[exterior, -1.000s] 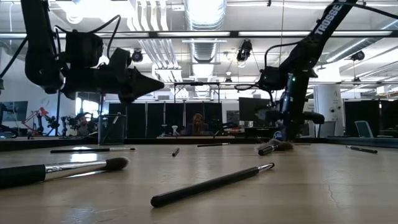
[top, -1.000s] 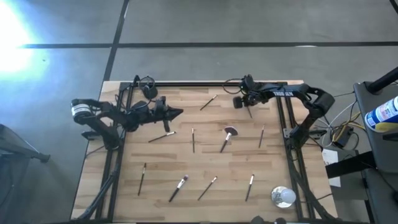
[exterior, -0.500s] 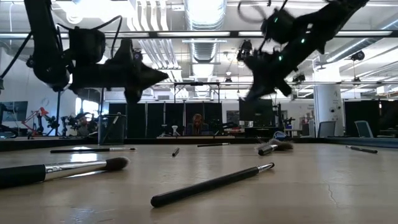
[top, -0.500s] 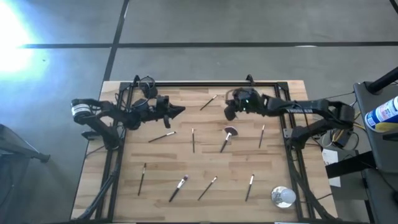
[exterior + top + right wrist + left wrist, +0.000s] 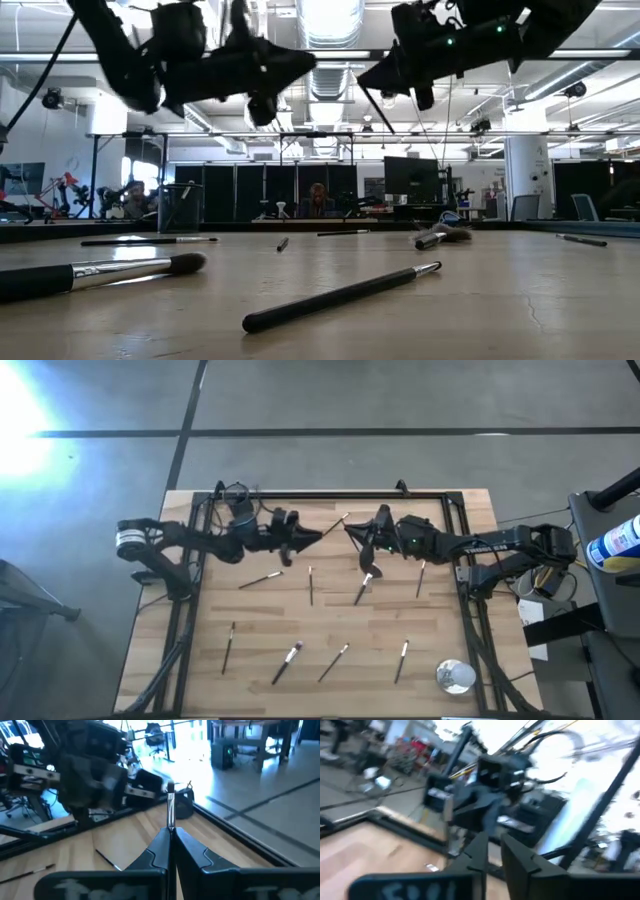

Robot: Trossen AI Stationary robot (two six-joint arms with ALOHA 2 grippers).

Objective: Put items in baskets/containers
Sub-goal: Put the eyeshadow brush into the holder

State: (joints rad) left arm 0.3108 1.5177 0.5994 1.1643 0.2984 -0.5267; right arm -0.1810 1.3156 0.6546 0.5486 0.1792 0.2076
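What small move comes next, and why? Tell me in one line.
Probably a handover: ease the left gripper forward onto the free end of the brush. The right gripper is shut on that brush, raised above mid-table. The left gripper faces it, slightly open and empty, and the cup stands on the right arm's side.

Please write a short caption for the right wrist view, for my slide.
Right gripper shut on a slim makeup brush, held above the wooden table, facing the left arm.
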